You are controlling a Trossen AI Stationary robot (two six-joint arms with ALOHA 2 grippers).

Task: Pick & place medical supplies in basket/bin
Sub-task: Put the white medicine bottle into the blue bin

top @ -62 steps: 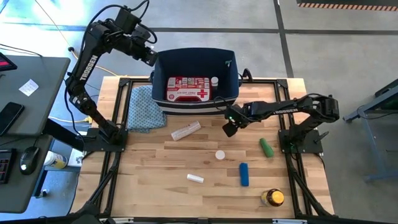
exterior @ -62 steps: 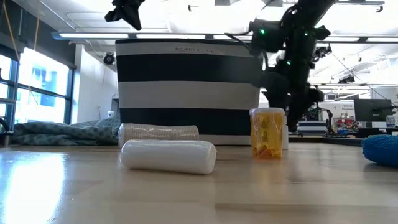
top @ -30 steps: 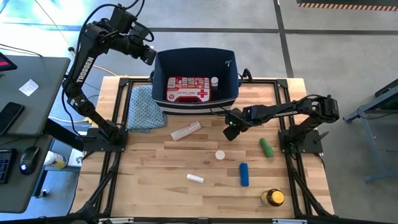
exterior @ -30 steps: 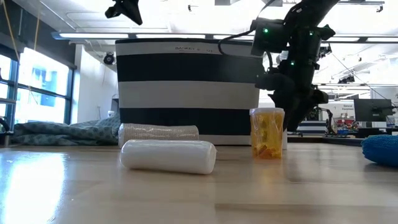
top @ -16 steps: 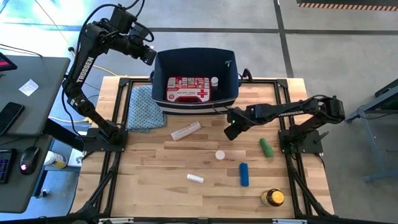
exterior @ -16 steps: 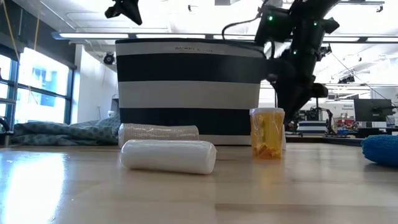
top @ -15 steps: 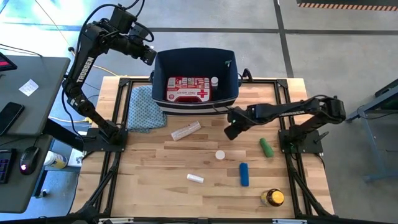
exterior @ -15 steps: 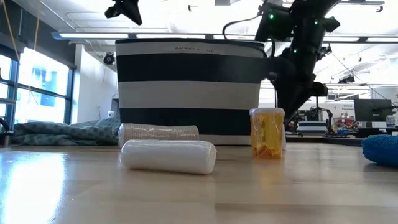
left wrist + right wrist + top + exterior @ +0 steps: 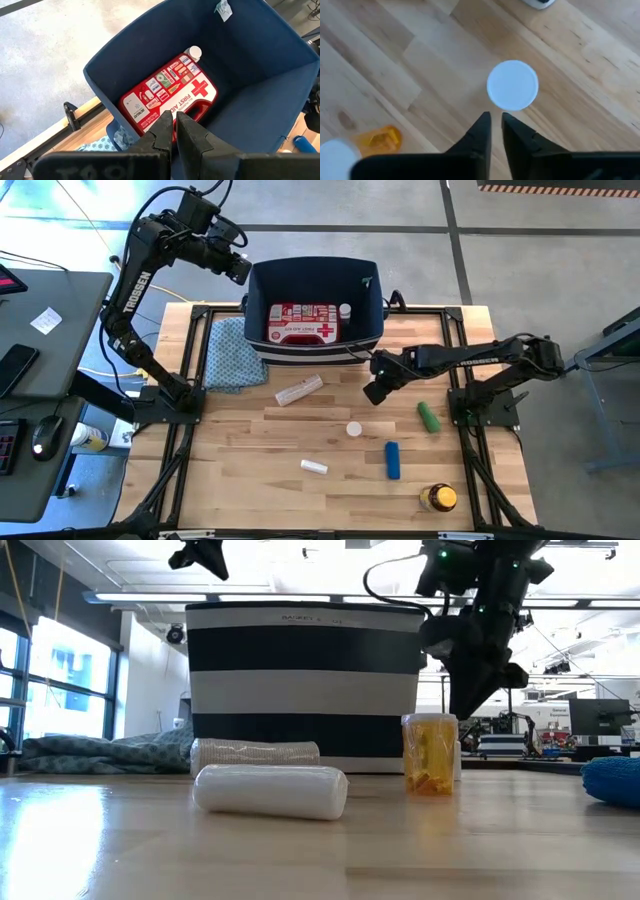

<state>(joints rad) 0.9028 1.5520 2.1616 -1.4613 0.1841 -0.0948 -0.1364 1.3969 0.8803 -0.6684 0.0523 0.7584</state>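
Right end effector [image 9: 372,393] hangs over the wooden bench [image 9: 250,470] just in front of the bin [image 9: 375,315], its dark fingers [image 9: 482,132] drawn to a narrow slit with nothing between them. Left end effector [image 9: 243,275] is raised at the bin's far left corner, fingers [image 9: 165,131] likewise nearly closed and empty.

Inside the navy fabric bin lie the flat red kit [image 9: 303,323] with its red cross and a small white bottle [image 9: 345,310]. On the pale plank bench lie a wrapped white roll [image 9: 299,390], a round white cap [image 9: 353,429], a small white tube [image 9: 314,467], a green cylinder [image 9: 428,416], a blue cylinder [image 9: 393,460] and an amber bottle [image 9: 438,498]. A patterned cloth [image 9: 230,352] lies crumpled left of the bin.

From bench height the bin shows broad navy and white stripes, with windows and ceiling lights behind. Only the right wrist view shows the white cap [image 9: 512,85] directly beyond the fingertips.
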